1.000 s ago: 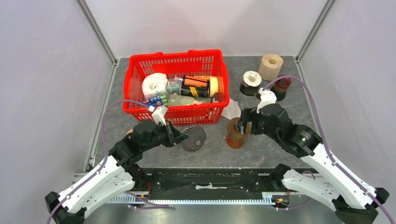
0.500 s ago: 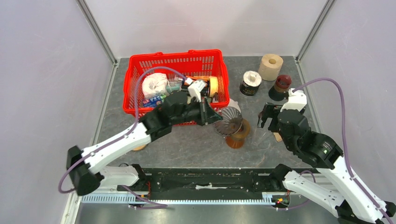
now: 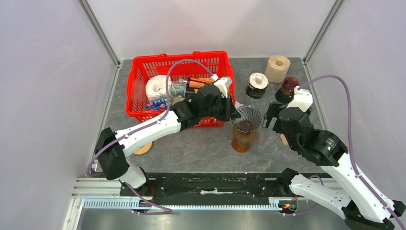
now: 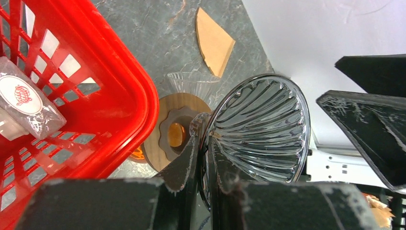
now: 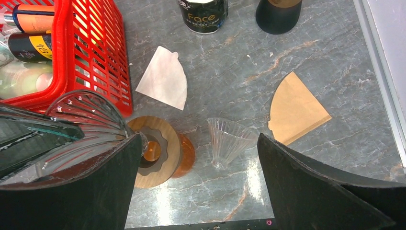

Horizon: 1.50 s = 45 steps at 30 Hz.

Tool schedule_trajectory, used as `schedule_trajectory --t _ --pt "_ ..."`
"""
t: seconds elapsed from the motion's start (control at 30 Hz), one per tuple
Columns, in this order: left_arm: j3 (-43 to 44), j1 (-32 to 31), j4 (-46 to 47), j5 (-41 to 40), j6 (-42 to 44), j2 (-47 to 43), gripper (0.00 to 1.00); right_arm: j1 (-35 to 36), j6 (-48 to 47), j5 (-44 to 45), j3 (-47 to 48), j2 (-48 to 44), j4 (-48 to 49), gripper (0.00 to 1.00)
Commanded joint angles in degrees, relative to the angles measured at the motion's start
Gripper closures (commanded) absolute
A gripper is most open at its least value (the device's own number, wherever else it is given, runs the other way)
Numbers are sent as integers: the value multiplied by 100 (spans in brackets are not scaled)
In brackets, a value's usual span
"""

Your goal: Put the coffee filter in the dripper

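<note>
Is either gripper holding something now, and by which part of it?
The left gripper pinches the ribbed glass dripper by its rim; the right gripper is open and holds nothing.

Lighting is bright, even and diffuse, apparently from overhead. Shadows under the arms on the surface (image 3: 201, 148) are soft and faint. The right wrist view shows pale glare patches on the surface near its bottom edge. The ribbed glass dripper (image 4: 261, 124) carries glints. Near foregrounds in both wrist views are soft. The red basket (image 4: 129, 81) rim bows noticeably.
</note>
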Motion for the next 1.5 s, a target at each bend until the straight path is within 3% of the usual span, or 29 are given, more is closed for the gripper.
schedule_trajectory --t 0.0,0.53,0.97,1.27,1.47 --pt "424 -113 -177 -315 312 179 98 -9 179 26 178 15 43 3" --pt "522 -286 -524 -844 32 535 98 -39 183 -759 -233 493 345 4" --pt "598 -409 -949 -1210 -219 615 98 -792 83 -2156 -539 948 777 30" --pt "697 -417 -1263 -1199 -470 729 98 -1476 -100 -3239 -594 1439 1156 53" --pt "594 -470 -1476 -1271 -682 692 98 -1576 -314 -3865 -470 1674 992 75"
